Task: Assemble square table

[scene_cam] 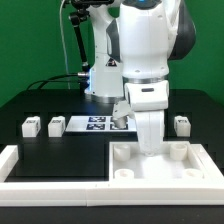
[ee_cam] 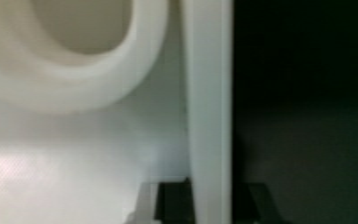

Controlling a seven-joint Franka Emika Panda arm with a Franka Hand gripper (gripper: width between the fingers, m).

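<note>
The square tabletop [scene_cam: 165, 168], a large white slab with a raised rim and round sockets in its corners, lies at the front on the exterior view's right. My gripper [scene_cam: 148, 146] is lowered onto its far edge. In the wrist view the tabletop [ee_cam: 69, 130] fills the left part of the picture, with one socket [ee_cam: 60, 30] close by. My gripper [ee_cam: 211, 205] straddles the upright rim [ee_cam: 206, 100], one dark finger [ee_cam: 172, 203] on each side and pressed against it. Three small white leg blocks stand behind the tabletop: two [scene_cam: 30, 126] [scene_cam: 56, 125] to the left and one [scene_cam: 181, 124] to the right.
The marker board [scene_cam: 93, 123] lies flat by the robot's base. A long white border rail [scene_cam: 40, 178] runs along the front and up the exterior view's left side. Black cables hang behind the arm.
</note>
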